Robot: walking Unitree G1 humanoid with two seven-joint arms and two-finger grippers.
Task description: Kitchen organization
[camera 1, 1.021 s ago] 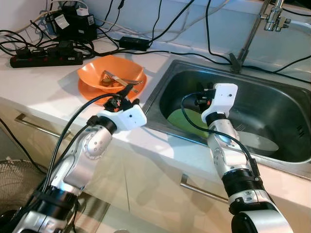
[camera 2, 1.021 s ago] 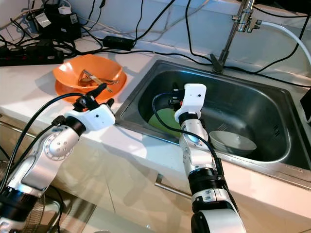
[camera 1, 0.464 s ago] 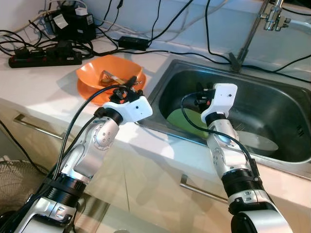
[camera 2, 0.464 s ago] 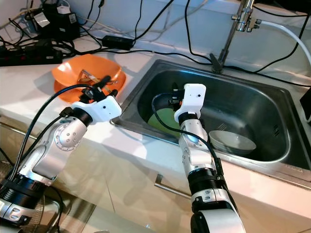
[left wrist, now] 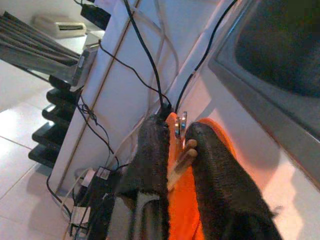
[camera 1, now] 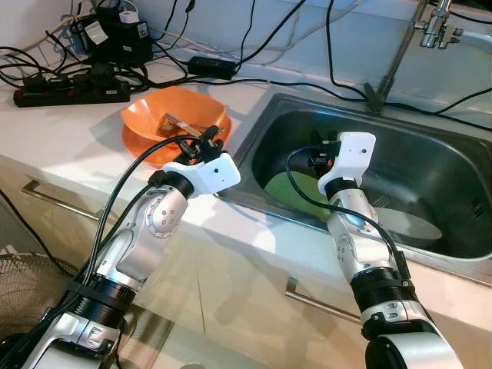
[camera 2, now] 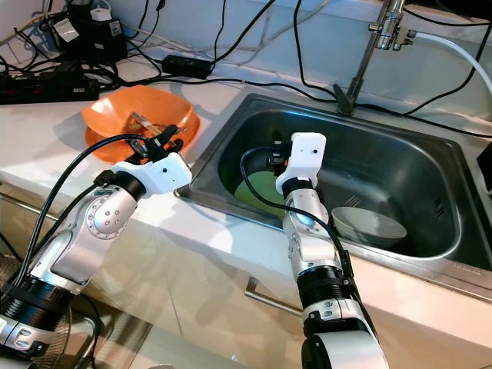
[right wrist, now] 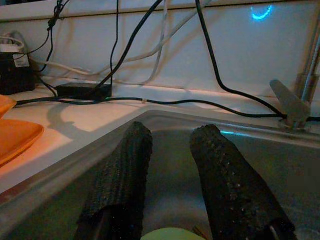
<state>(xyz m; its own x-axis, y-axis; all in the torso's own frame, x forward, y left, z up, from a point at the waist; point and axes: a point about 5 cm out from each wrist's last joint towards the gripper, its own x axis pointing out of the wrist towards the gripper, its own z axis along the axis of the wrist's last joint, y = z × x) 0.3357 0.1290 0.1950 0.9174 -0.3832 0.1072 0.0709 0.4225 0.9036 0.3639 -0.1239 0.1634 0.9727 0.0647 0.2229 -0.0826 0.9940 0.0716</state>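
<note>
An orange bowl (camera 1: 165,114) stands on an orange plate (camera 1: 137,146) on the white counter, left of the sink (camera 1: 438,146). Wooden sticks and a metal utensil (camera 1: 183,121) lie in the bowl. My left gripper (camera 1: 208,137) is at the bowl's near right rim. In the left wrist view its fingers (left wrist: 155,150) stand slightly apart, open, with the utensil ends (left wrist: 182,150) between them. My right gripper (right wrist: 172,132) is held open over the sink, well above a green plate (camera 1: 290,194). A white bowl (camera 2: 370,224) lies to the right of that plate.
A faucet (camera 1: 400,54) rises behind the sink. A black power strip (camera 1: 69,94), adapters and many cables (camera 1: 231,73) cover the back of the counter. Drawer handles (camera 1: 54,201) run below the counter's front edge.
My left gripper has moved only slightly at the bowl's rim, and its fingers now straddle the utensils. The right arm has stayed still.
</note>
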